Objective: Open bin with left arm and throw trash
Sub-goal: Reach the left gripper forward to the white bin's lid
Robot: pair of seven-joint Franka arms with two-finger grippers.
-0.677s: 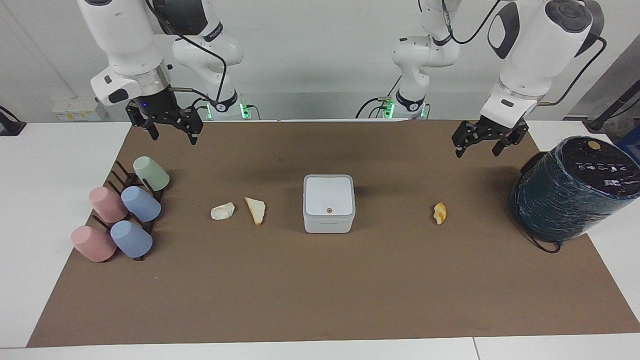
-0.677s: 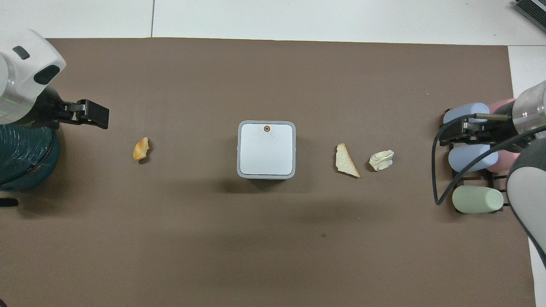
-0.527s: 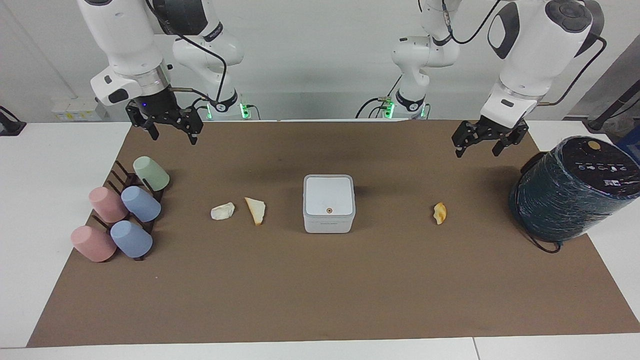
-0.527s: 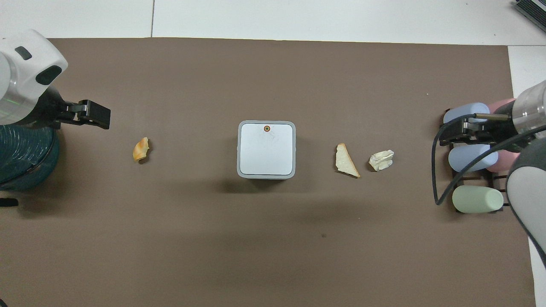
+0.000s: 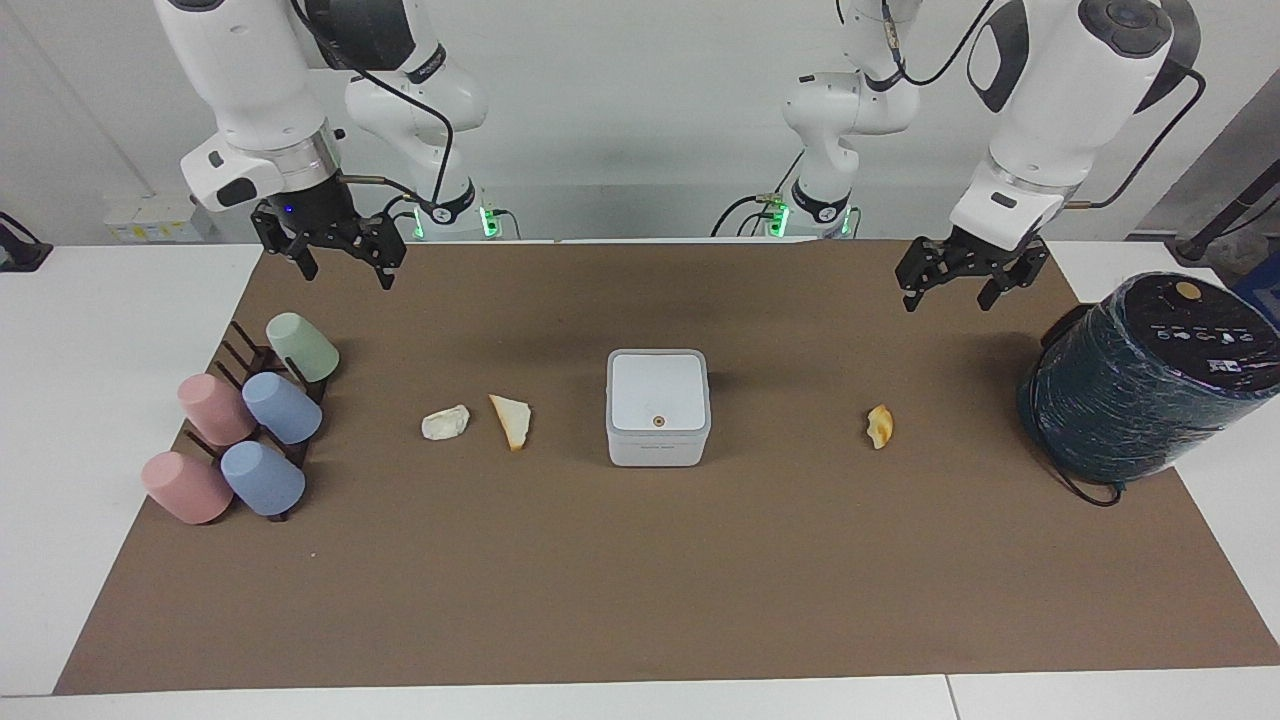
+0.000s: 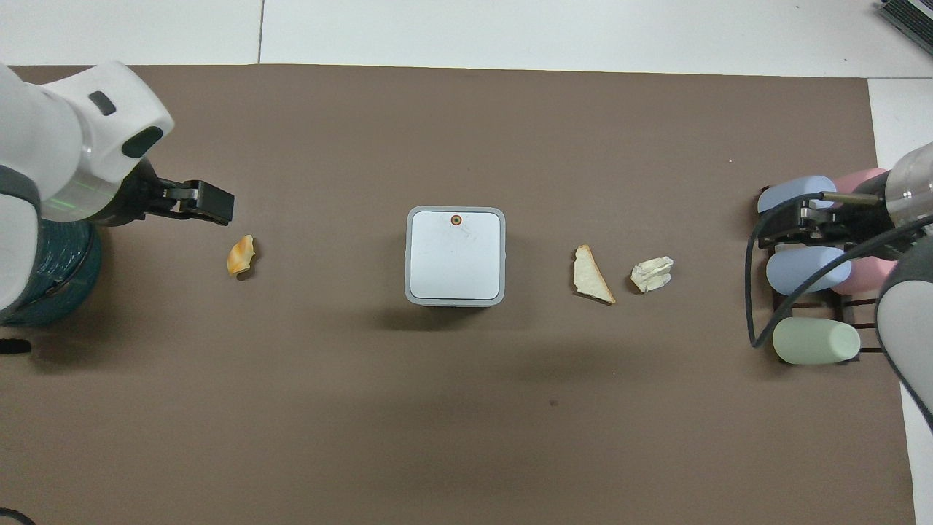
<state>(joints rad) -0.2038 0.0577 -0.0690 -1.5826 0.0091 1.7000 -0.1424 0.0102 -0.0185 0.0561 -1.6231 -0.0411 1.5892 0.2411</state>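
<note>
White plastic, the small square bin [image 5: 658, 407] is still lidded, yet the empty, wide-open left pincer [image 5: 958, 280] has been shifted toward it, suggesting the approach has begun.

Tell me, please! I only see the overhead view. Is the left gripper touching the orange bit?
Observer: No. The left gripper hangs open in the air, well above the orange bit.
Operator: Is the right gripper bumping the cups?
Observer: No. The right gripper is open and raised high, clear of the cups.
Operator: Is the bin's lid up a little?
Observer: No. Seen from the side, the bin has its lid flat and shut.
</note>
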